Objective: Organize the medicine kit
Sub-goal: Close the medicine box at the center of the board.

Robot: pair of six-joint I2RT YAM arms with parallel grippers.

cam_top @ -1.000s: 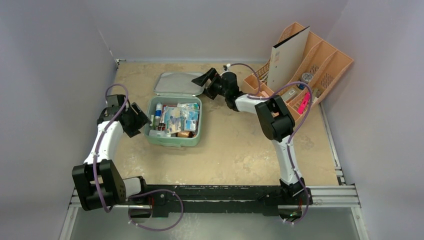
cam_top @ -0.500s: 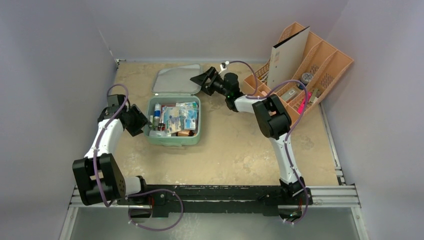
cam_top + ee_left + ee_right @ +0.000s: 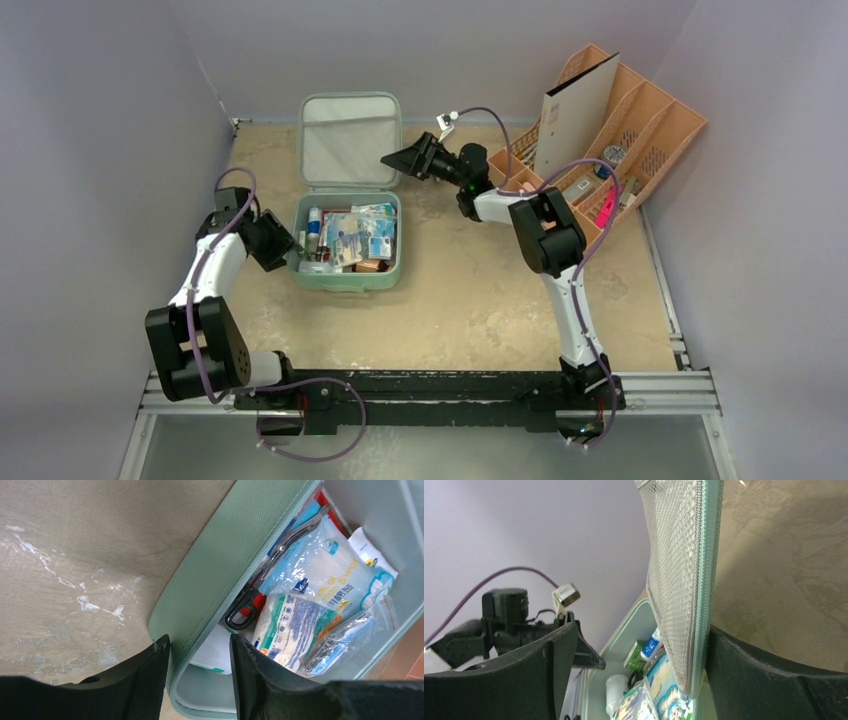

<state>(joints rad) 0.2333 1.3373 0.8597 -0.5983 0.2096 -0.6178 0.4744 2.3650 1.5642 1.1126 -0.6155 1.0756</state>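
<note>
The mint-green medicine kit [image 3: 345,283] lies open at centre left, packed with packets [image 3: 300,620], black-handled scissors [image 3: 245,615] and small bottles. Its mesh-lined lid [image 3: 350,140] stands nearly upright at the back. My right gripper [image 3: 395,160] is open at the lid's right edge. In the right wrist view the lid [image 3: 674,580] rests against one finger [image 3: 749,675] and the other is far off, so the right gripper [image 3: 641,630] grips nothing. My left gripper [image 3: 285,250] straddles the kit's left wall [image 3: 215,580]. There the left gripper [image 3: 199,642] has its outer finger touching and a gap inside.
A peach-orange slotted organizer [image 3: 630,130] stands at the back right with a white board [image 3: 575,115] leaning in it and small items in its slots. Grey walls close in the tan table [image 3: 480,290] on three sides.
The lid has swung up from lying flat behind the kit to nearly upright, with the right gripper following its edge. The left gripper's fingers have drawn closer around the wall.
</note>
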